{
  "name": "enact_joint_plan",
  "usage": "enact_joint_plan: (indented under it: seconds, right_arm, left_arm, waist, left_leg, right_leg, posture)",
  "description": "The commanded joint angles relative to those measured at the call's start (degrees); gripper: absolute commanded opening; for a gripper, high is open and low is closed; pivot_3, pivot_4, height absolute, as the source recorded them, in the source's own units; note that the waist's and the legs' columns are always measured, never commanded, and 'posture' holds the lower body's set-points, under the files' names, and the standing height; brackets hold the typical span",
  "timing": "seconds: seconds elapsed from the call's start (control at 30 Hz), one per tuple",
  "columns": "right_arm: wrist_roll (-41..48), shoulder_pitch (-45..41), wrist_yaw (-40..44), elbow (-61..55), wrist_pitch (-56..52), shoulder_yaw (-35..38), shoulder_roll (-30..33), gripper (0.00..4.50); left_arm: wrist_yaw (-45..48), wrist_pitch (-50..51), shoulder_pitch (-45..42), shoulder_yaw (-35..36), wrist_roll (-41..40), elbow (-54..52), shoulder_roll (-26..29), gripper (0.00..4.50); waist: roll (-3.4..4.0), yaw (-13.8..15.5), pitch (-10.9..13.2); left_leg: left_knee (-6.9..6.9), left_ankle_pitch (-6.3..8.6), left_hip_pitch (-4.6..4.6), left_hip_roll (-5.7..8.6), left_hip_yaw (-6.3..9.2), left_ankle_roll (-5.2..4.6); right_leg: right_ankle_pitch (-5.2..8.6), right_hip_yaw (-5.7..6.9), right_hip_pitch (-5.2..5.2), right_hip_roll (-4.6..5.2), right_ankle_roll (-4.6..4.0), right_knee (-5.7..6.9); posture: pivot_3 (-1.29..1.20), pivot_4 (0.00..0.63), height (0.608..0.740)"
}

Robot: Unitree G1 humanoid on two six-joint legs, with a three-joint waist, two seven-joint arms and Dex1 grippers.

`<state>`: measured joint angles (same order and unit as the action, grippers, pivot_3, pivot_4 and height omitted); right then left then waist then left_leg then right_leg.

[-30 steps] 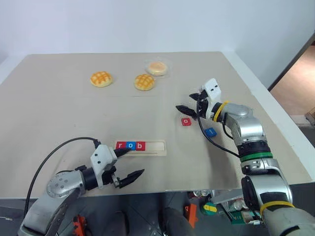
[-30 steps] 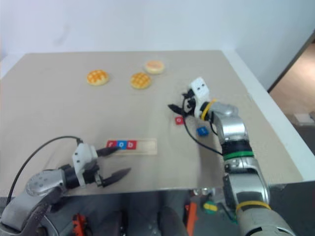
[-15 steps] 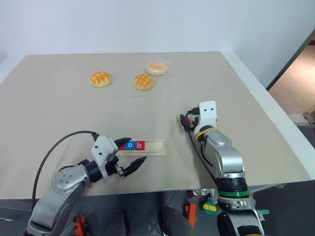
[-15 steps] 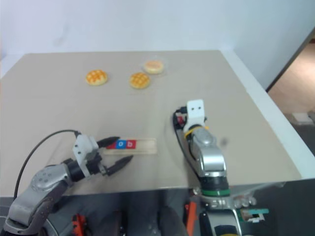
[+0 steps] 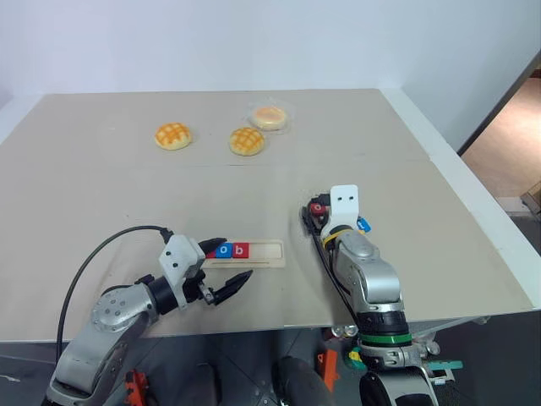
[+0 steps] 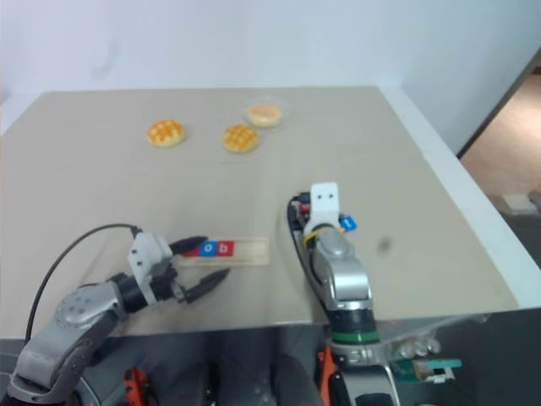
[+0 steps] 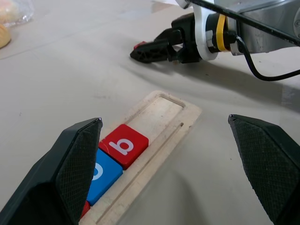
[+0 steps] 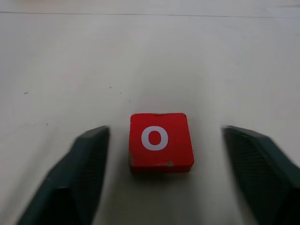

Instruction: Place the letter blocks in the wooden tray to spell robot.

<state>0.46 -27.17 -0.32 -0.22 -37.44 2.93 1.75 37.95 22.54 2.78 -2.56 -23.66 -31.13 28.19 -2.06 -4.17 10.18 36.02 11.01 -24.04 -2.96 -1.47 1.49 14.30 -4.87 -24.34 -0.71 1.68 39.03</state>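
The tray (image 5: 245, 252) is holding r, o and b (image 7: 124, 145) at its left end, leaving two slots. The right gripper (image 8: 161, 140), fingers spread, is straddling the red o (image 8: 161, 140); the blue t (image 5: 363, 225) is lying beside it. The left gripper (image 5: 221, 269) is waiting spread near the tray.

Worktop (image 5: 101, 194) is a matt beige sheet, smooth with faint specks; the wooden tray (image 7: 168, 123) is pale unfinished wood with a slightly grainy, routed recess. Letter blocks look like painted wood with a satin sheen: the red "o" block (image 8: 161, 140) has chipped paint on its lower edge, and the red "b" block (image 7: 125, 145) and blue block (image 7: 101, 174) look smooth. Left pincer fingers (image 7: 72, 164) are matt black plastic with a fine knurled texture.
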Motion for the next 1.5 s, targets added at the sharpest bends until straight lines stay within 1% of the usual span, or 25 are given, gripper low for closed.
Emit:
enact_joint_plan:
  seconds: [0.03, 0.13, 0.17, 0.3, 0.4, 0.53, 0.7, 0.93, 1.17, 1.23, 1.33, 1.4, 1.43, 1.47, 1.5]
  right_arm:
    - [0.2, 0.1, -1.3, 0.0, 1.1, 0.4, -0.7, 2.53]
    - [0.5, 0.7, -1.7, -0.7, 0.3, 0.0, -1.9, 1.44]
    - [0.5, 1.0, -2.0, -1.2, 0.0, -0.2, -2.2, 1.21]
    - [-0.4, 3.7, -3.1, -6.4, -3.1, -1.7, -2.9, 1.21]
    - [0.7, 6.4, -2.0, -13.8, -9.2, -2.6, -3.1, 1.21]
    - [3.0, 8.2, 1.4, -24.1, -18.5, -3.6, -0.5, 1.21]
    - [5.6, 10.3, 4.4, -32.8, -29.2, -5.3, 2.3, 1.21]
    - [7.8, 12.0, 5.5, -37.9, -36.8, -5.9, 2.6, 1.21]
    - [8.4, 11.7, 5.4, -38.5, -37.6, -5.1, 2.4, 1.21]
    - [8.3, 11.4, 5.3, -38.9, -37.0, -4.6, 2.7, 2.25]
    - [8.3, 9.1, 5.3, -39.8, -37.2, -2.2, 3.7, 3.18]
    - [9.5, 6.4, 6.9, -40.7, -38.3, 0.0, 5.4, 3.92]
    - [10.2, 5.1, 7.9, -40.8, -38.6, 0.9, 6.4, 4.36]
    - [11.5, 3.5, 9.6, -40.2, -38.7, 2.2, 7.6, 4.48]
    - [12.8, 2.0, 11.5, -39.1, -38.4, 3.1, 9.0, 4.48]
  left_arm:
    - [0.3, -0.2, 0.2, -0.1, 0.0, -1.8, 0.9, 4.50]
    - [0.7, -0.2, 0.5, -0.2, 0.2, -1.9, 1.3, 4.50]
    - [0.7, -0.1, 0.6, -0.2, 0.1, -2.0, 1.4, 4.50]
    - [1.1, -0.1, 0.9, -0.3, 0.2, -1.8, 1.9, 4.50]
    - [1.5, -0.3, 1.4, -0.2, 0.3, -1.6, 2.3, 4.50]
    - [2.0, -0.2, 1.6, 0.0, 0.1, -1.1, 2.6, 4.50]
    - [2.9, -0.4, 1.1, 0.1, 0.2, -0.1, 3.0, 4.50]
    - [3.9, -0.5, 0.8, 0.2, 0.5, 0.5, 3.2, 4.50]
    - [4.3, -0.7, 1.2, 0.2, 0.8, 0.5, 3.3, 4.50]
    - [4.4, -0.7, 1.3, 0.1, 0.9, 0.5, 3.4, 4.50]
    - [4.3, -0.8, 1.5, 0.1, 1.0, 0.4, 3.3, 4.50]
    - [4.3, -0.7, 1.4, 0.1, 1.1, 0.4, 3.2, 4.50]
    - [4.2, -0.8, 1.3, 0.0, 1.1, 0.5, 3.1, 4.50]
    - [4.2, -0.8, 1.1, -0.1, 1.2, 0.7, 3.1, 4.50]
    - [4.2, -0.8, 0.9, -0.2, 1.3, 0.8, 3.0, 4.50]
  waist:
    - [0.00, 0.0, 0.0]
    - [-0.02, 0.0, 0.0]
    - [-0.03, 0.0, 0.0]
    - [-0.05, 0.0, 0.0]
    - [-0.06, 0.0, -0.1]
    - [-0.05, 0.0, -0.1]
    - [-0.05, 0.0, -0.1]
    - [-0.06, -0.1, -0.1]
    - [-0.07, -0.1, -0.1]
    - [-0.07, -0.1, -0.1]
    - [-0.06, -0.1, -0.1]
    - [-0.06, -0.1, -0.1]
    - [-0.06, -0.1, -0.1]
    - [-0.06, -0.1, -0.1]
    - [-0.06, -0.1, -0.1]
  left_leg:
    - [0.00, 0.00, 0.00, 0.00, 0.00, 0.00]
    - [0.00, 0.00, 0.00, 0.00, -0.01, 0.00]
    - [0.00, 0.00, 0.00, 0.00, -0.01, 0.00]
    - [-0.02, 0.00, 0.00, -0.01, 0.01, 0.00]
    - [-0.03, 0.00, -0.01, -0.02, 0.03, 0.00]
    - [-0.03, 0.00, -0.01, -0.03, 0.02, 0.00]
    - [-0.02, 0.00, -0.02, -0.02, 0.04, 0.00]
    - [-0.05, 0.00, -0.04, -0.03, 0.09, 0.00]
    - [-0.04, 0.00, -0.04, -0.02, 0.08, 0.00]
    - [-0.04, 0.00, -0.05, -0.02, 0.08, 0.00]
    - [-0.05, 0.00, -0.05, -0.02, 0.08, 0.00]
    - [-0.03, 0.00, -0.06, -0.01, 0.06, 0.00]
    - [-0.01, 0.00, -0.07, 0.01, 0.07, 0.00]
    - [-0.01, 0.00, -0.07, 0.01, 0.07, 0.00]
    - [0.00, 0.00, -0.07, 0.01, 0.05, 0.00]
  right_leg:
    - [0.00, 0.00, 0.00, 0.00, 0.00, 0.00]
    - [0.00, -0.01, 0.00, 0.00, 0.00, 0.00]
    - [0.00, -0.01, 0.00, 0.00, 0.00, 0.00]
    - [0.02, 0.01, 0.00, 0.00, -0.01, 0.00]
    - [0.04, 0.01, 0.00, 0.00, -0.01, 0.00]
    - [0.05, 0.01, -0.02, 0.01, -0.02, -0.01]
    - [0.04, 0.03, -0.03, 0.01, -0.02, -0.01]
    - [0.09, 0.08, -0.05, 0.00, -0.06, -0.01]
    - [0.09, 0.08, -0.05, 0.00, -0.06, -0.01]
    - [0.09, 0.08, -0.05, 0.00, -0.06, -0.01]
    - [0.09, 0.08, -0.05, 0.00, -0.05, -0.01]
    - [0.08, 0.06, -0.06, 0.01, -0.03, -0.01]
    - [0.07, 0.06, -0.05, 0.03, -0.03, -0.01]
    - [0.07, 0.07, -0.05, 0.03, -0.02, -0.02]
    - [0.06, 0.05, -0.05, 0.03, -0.01, -0.02]
  posture:
    - [0.00, 0.150, 0.740]
    - [0.00, 0.150, 0.740]
    - [0.00, 0.150, 0.740]
    - [0.00, 0.150, 0.740]
    - [0.00, 0.150, 0.740]
    - [0.00, 0.150, 0.740]
    - [0.00, 0.150, 0.740]
    - [0.00, 0.150, 0.740]
    - [0.00, 0.150, 0.740]
    - [0.00, 0.150, 0.740]
    - [0.00, 0.150, 0.740]
    - [0.00, 0.150, 0.740]
    - [0.00, 0.150, 0.740]
    - [0.00, 0.150, 0.740]
    - [0.00, 0.150, 0.740]
